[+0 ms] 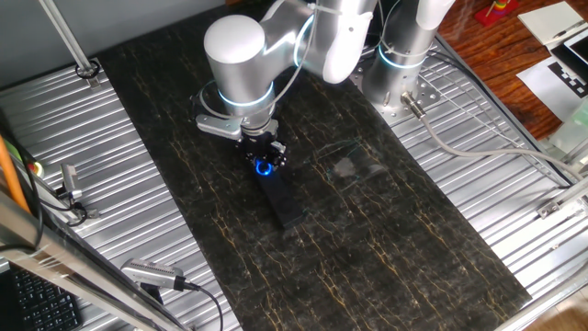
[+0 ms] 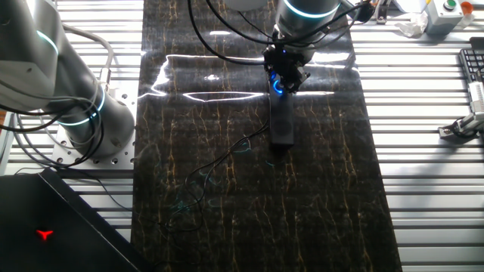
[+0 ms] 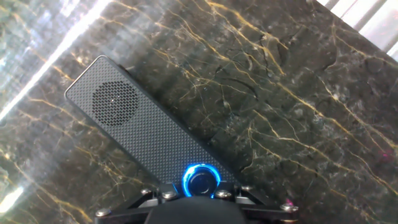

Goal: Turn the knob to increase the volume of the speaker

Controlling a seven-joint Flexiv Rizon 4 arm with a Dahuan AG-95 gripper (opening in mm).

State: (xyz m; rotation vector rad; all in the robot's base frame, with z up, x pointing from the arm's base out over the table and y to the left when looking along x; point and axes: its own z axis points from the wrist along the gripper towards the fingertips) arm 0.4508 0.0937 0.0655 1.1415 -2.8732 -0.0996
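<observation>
The speaker (image 3: 146, 134) lies flat on the dark marble-patterned table (image 1: 395, 248), a slim black bar with a fine mesh top and a round grille patch near one end. In one fixed view the speaker (image 1: 280, 198) sits around the middle of the table, running at a slant from beneath the arm toward the near edge; in the other fixed view the speaker (image 2: 282, 119) lies lengthwise in the far half of the dark surface, closer to the right edge than to the left. The knob (image 3: 201, 180) stands at the end of the bar opposite the grille patch, a small black dial ringed by bright blue light. The gripper (image 1: 265, 154) hangs directly over that end, pointing down, and the blue glow of the knob (image 1: 265, 167) shows just between and below its fingers. From the other side the gripper (image 2: 285, 74) covers the same end, with the lit knob (image 2: 278, 86) peeking out at its tip. In the hand view the knob sits centred at the bottom edge of the picture, right against the black hardware of the hand, but the fingertips themselves are not clearly visible, so it cannot be told whether the fingers are spread or pressed onto the dial. A thin dark cable (image 2: 219, 162) trails loosely across the table from near the speaker's free end toward the near-left corner in the other fixed view.
</observation>
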